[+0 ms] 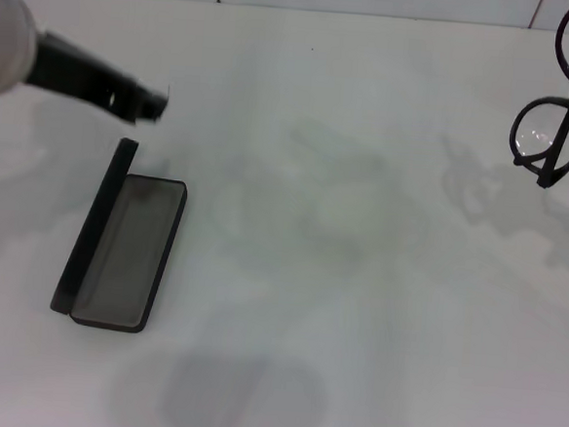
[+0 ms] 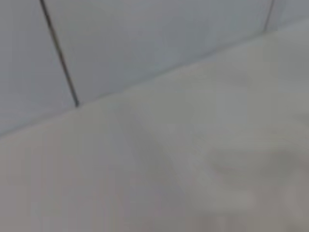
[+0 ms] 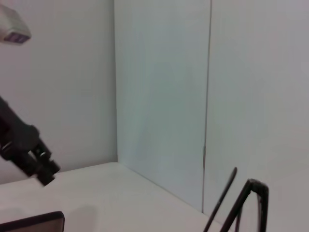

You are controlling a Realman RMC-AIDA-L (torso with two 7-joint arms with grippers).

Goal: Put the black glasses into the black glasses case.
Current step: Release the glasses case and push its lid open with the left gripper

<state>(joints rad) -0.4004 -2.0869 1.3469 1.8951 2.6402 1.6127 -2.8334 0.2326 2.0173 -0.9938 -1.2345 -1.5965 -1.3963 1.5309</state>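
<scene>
Hanging at the far right above the white tabletop (image 1: 356,306), the black glasses (image 1: 553,139) are apparently held by the unseen right tool, while the black glasses case (image 1: 126,246) lies open at left, near the left tool (image 1: 153,105), whose opening I cannot tell.

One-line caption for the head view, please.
Black glasses hang lifted at the table's right edge; black glasses case lies open near left pincer.

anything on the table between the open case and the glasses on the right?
Nothing: in the head view the white table is bare between the open black glasses case and the black glasses, which hang lifted at the right edge. The left gripper is above the case.
</scene>
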